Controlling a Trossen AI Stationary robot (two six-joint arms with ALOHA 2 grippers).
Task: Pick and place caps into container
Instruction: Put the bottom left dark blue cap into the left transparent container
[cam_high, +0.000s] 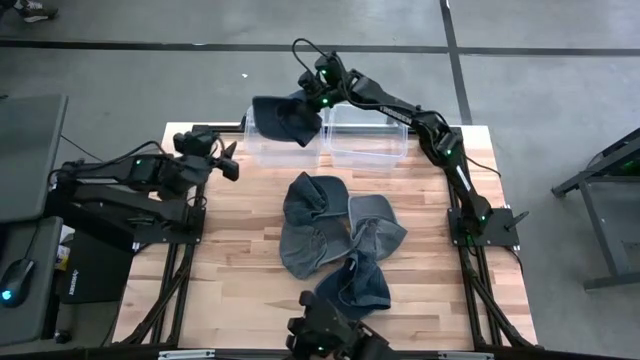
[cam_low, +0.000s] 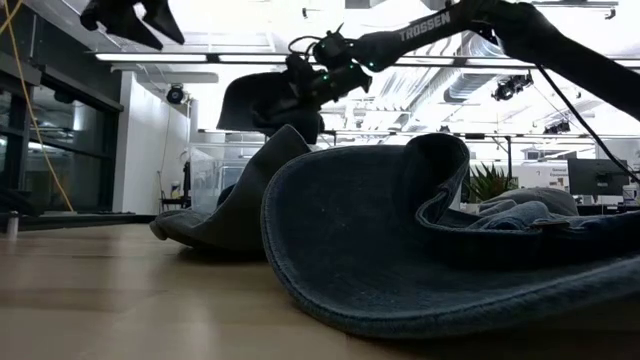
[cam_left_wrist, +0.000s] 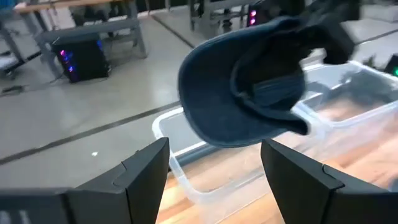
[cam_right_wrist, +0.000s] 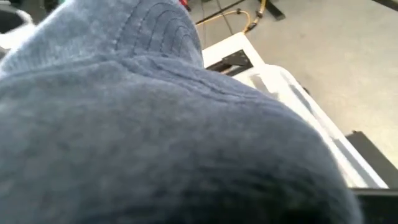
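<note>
- Wooden table (cam_high: 240, 270) on a grey concrete floor; the low view looks past it into an open room with ceiling strip lights and glass partitions.
- Two clear plastic bins stand side by side at the far edge of the table: left bin (cam_high: 270, 148) and right bin (cam_high: 368, 142).
- Right gripper (cam_high: 318, 100) reaches in over the far edge and is clamped on a dark slate-blue cap (cam_high: 287, 118), held in the air above the left bin. The cap hangs off the fingers, brim drooping; in the left wrist view the held cap (cam_left_wrist: 249, 87) hangs over the bin's far side.
- The right wrist view is filled with blue-grey fabric; the bin's rim (cam_right_wrist: 311, 112) shows beside it.
- Left gripper (cam_high: 226, 158) hovers near the left end of the bins, empty, with its two fingers (cam_left_wrist: 146, 171) spread apart and pointing at the held cap.
- The remaining caps (cam_high: 335, 240) lie in a loose overlapping heap mid-table, near the bins but not touching them; one dark cap (cam_high: 355, 285) sits towards the near edge.
</note>
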